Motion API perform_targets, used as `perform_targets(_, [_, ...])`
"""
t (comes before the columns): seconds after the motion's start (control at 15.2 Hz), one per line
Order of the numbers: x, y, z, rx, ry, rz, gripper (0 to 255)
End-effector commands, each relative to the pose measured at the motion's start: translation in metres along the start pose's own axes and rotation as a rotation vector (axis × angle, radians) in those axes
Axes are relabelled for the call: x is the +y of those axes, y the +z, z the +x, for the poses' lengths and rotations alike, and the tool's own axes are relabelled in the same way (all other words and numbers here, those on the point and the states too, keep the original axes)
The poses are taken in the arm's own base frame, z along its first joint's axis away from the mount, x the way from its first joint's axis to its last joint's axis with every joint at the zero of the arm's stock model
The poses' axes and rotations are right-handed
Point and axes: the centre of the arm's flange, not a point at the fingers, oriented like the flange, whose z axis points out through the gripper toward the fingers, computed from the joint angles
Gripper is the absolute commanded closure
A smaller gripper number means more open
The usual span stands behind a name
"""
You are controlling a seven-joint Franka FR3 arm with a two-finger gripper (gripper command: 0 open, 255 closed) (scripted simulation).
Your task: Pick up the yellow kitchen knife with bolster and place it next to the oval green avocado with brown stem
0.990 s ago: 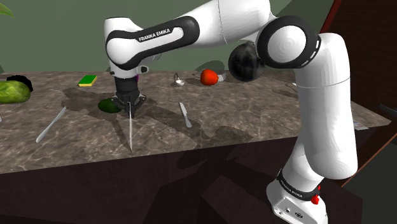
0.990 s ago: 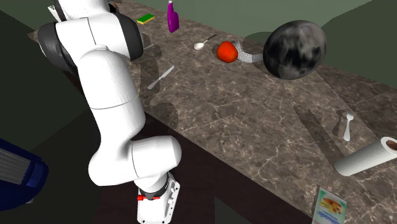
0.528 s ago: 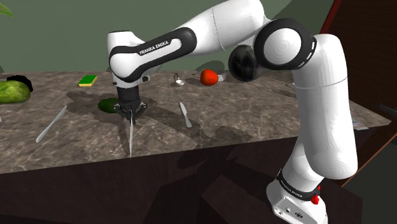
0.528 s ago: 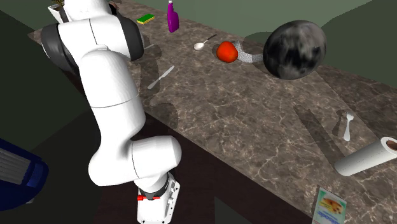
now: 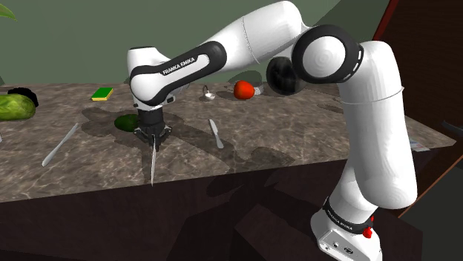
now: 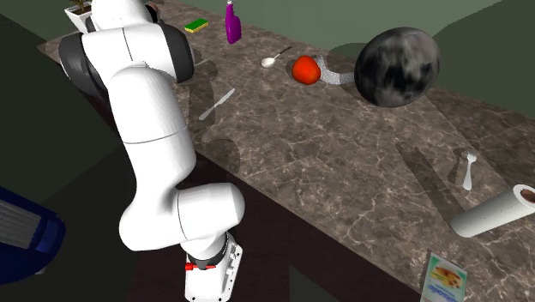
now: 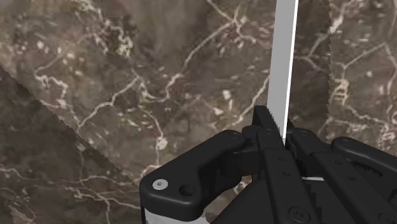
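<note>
Knife (image 5: 152, 164) lower now; gripper (image 5: 153, 140) still clamped

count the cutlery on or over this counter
5: a knife hanging from the gripper, a table knife nearby, a long utensil near the shoulder view's left, a spoon by the tomato, a small utensil by the paper roll. The arm may hide more.
</note>
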Motion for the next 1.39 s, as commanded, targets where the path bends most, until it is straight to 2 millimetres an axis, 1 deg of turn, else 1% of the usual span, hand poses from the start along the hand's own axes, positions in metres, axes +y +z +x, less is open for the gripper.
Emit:
perform_targets(0.0, [0.0,0.0,0.0,0.0,0.0,0.0,255])
perform_targets(0.13, [0.0,0.0,0.0,0.0,0.0,0.0,255])
perform_targets(0.2, [0.0,0.0,0.0,0.0,0.0,0.0,0])
perform_targets(0.53, [0.0,0.0,0.0,0.0,0.0,0.0,0])
perform_targets(0.73, [0.0,-0.039,0.0,0.0,0.0,0.0,0])
perform_targets(0.79, [0.0,-0.05,0.0,0.0,0.0,0.0,0])
perform_targets(1.32, [0.0,-0.05,0.0,0.0,0.0,0.0,0])
